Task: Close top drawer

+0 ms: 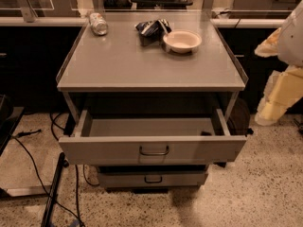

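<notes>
The top drawer (151, 149) is a wide grey metal drawer with a small dark loop handle (154, 151) at its centre. It stands pulled far out of the grey cabinet (151, 63), and its inside looks empty. My arm comes in at the right edge, and the gripper (273, 109) hangs to the right of the cabinet, well higher than the open drawer. It is apart from the drawer and touches nothing.
A narrower grey drawer (152, 178) sits below, slightly out. On the cabinet top are a can (98, 23) lying on its side, a dark crumpled bag (150, 28) and a pale bowl (182, 40). Black cables (33, 167) trail on the speckled floor at the left.
</notes>
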You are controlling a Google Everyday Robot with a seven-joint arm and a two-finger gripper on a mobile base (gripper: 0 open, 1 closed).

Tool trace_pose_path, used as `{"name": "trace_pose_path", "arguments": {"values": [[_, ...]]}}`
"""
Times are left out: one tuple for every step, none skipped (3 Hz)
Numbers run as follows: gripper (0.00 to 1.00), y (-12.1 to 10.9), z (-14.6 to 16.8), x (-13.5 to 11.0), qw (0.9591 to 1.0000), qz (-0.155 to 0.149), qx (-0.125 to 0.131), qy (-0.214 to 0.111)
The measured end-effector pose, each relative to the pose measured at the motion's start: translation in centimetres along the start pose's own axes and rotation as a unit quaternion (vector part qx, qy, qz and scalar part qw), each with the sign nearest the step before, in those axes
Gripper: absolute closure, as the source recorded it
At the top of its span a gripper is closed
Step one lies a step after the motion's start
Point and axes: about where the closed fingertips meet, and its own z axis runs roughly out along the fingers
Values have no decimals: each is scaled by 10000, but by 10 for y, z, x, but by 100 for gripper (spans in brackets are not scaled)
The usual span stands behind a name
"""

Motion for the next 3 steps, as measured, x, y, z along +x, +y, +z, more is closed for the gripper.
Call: {"name": "trace_pose_path", "arguments": {"values": [[40,6,6,3,9999,59,-22,-97],[63,18,24,8,9995,145,-69,-271],[87,30,61,12,9981,203,-204,-551]]}}
